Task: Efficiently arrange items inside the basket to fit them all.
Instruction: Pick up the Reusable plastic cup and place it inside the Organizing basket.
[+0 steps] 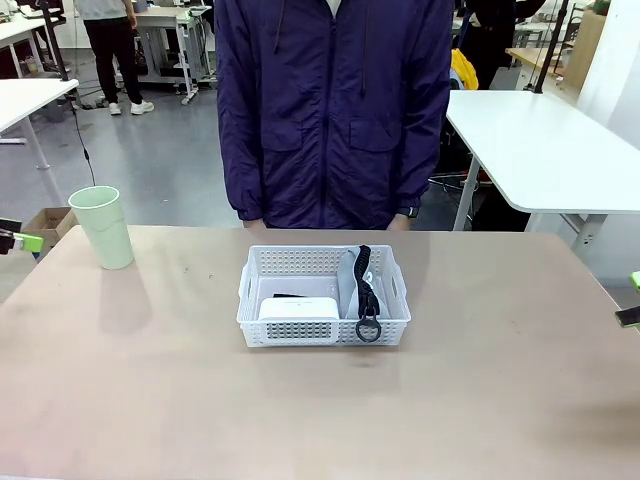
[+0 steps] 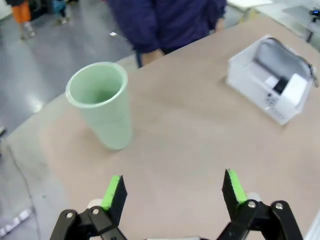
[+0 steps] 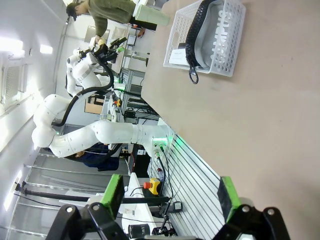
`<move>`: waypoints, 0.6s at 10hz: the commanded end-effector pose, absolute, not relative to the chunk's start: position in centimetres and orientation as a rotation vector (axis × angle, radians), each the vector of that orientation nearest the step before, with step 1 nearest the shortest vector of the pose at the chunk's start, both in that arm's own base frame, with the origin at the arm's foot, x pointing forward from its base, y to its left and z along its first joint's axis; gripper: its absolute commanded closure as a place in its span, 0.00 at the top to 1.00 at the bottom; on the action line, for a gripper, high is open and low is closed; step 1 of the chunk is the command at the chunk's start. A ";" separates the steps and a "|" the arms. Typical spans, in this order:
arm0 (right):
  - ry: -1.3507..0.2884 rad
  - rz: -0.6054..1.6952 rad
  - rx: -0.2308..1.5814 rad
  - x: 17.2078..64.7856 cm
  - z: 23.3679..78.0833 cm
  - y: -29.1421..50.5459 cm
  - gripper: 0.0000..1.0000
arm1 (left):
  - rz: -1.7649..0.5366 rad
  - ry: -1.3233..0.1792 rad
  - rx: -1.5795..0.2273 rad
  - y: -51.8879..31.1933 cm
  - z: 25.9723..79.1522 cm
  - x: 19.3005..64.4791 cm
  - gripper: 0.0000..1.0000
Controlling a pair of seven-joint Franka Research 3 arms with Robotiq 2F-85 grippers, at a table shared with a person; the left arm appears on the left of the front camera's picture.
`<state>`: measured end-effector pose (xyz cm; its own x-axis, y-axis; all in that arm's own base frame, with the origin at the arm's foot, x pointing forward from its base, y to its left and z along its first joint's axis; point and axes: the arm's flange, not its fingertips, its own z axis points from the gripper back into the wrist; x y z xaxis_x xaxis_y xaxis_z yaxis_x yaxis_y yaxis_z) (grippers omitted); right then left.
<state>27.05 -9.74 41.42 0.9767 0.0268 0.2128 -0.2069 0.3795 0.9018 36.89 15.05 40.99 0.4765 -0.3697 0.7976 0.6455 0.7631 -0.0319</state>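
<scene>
Three of the four items appear to sit in the basket (image 1: 300, 335), which stands mid-table (image 1: 500, 400) in front of the person (image 1: 330, 110). The grey pouch (image 1: 385, 285) fills its right part, with the strap and ring draped over the near wall. The white rounded box (image 1: 299, 307) lies in the near left corner.

The pale green cup (image 1: 103, 227) stands upright on the bare tabletop, well apart from the basket at about ten o'clock. A dark sliver behind the box is probably the stapler (image 1: 290, 296), though too much is hidden to be sure.

By my reading, the step in hand is fetching the cup. The left gripper (image 2: 174, 181) is spread wide and empty. In its wrist view the cup is near, at about eleven o'clock from the fingers (image 2: 113, 192), and untouched.

The next move calls for swinging that way, straddling the cup's thin wall and squeezing lightly. It then needs room in the basket's far left.

The right gripper (image 3: 171, 184) is also wide open and empty, with the basket far ahead at roughly twelve o'clock.
</scene>
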 end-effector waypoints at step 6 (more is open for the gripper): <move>-0.175 0.170 1.168 26.8 41.5 -9.9 1.00 | -0.656 -0.737 -0.399 14.9 39.7 38.8 1.00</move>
<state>27.05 -9.74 41.42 0.9767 0.0269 0.2127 -0.2068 0.3795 0.9018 37.69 14.58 39.97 0.5121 -0.3777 0.7714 0.6431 0.7640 -0.0528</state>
